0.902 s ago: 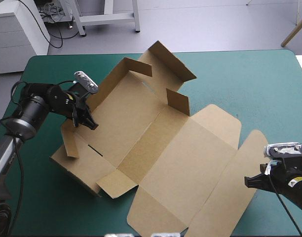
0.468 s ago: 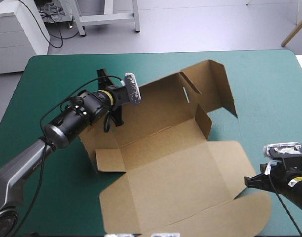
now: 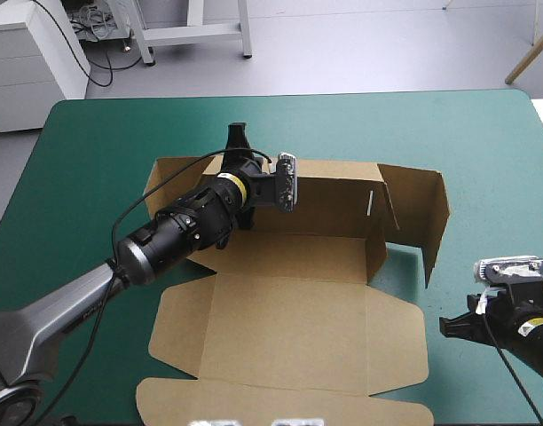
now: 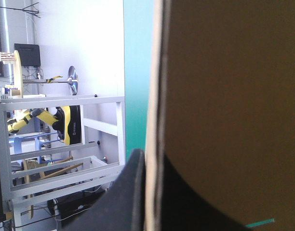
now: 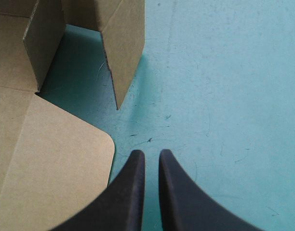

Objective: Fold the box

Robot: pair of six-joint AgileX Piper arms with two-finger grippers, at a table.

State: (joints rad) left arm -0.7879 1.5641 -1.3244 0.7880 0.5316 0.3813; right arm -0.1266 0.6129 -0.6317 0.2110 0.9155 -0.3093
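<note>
The brown box (image 3: 298,328) lies across the middle of the table. Its long back wall (image 3: 334,200) stands upright and its lid panel lies flat toward the front edge. My left gripper (image 3: 237,140) reaches over the back wall's top edge near its left end. In the left wrist view the board (image 4: 224,86) runs edge-on between the black fingers (image 4: 130,192), so it is shut on the box. My right gripper (image 3: 449,327) hovers low near the front right, just off the lid's rounded corner (image 5: 46,159). It (image 5: 151,159) is shut with nothing in it.
A side flap (image 3: 431,222) stands upright at the box's right end, a short way ahead of my right gripper; it shows in the right wrist view (image 5: 123,43). Bare teal-green cover (image 3: 493,177) lies between it and the table's right edge. The lid's front flap reaches the front edge.
My left gripper has swung from the table's left toward the far middle, turning the box with it. The back wall now stands upright across the table. The right arm has stayed put.
</note>
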